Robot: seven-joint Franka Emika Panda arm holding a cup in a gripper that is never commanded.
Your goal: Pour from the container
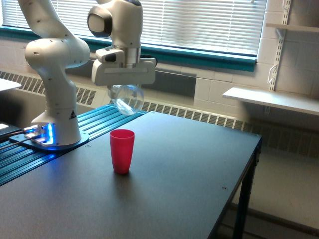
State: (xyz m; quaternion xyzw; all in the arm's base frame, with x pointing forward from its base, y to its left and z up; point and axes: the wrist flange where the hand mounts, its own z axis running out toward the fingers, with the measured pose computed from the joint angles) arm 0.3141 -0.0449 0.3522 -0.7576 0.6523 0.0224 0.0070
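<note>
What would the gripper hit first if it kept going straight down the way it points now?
The gripper points sideways, not down; if it moved straight down, the clear cup it holds would likely hit the red cup first, though depth is unclear.

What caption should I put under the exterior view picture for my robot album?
A white robot arm's gripper holds a clear cup in the air above a red cup on a dark table.

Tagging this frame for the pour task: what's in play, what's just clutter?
In play: clear cup held in the tool; red cup on the table.

Clutter: wall shelf, window blinds, radiator grille.
</note>
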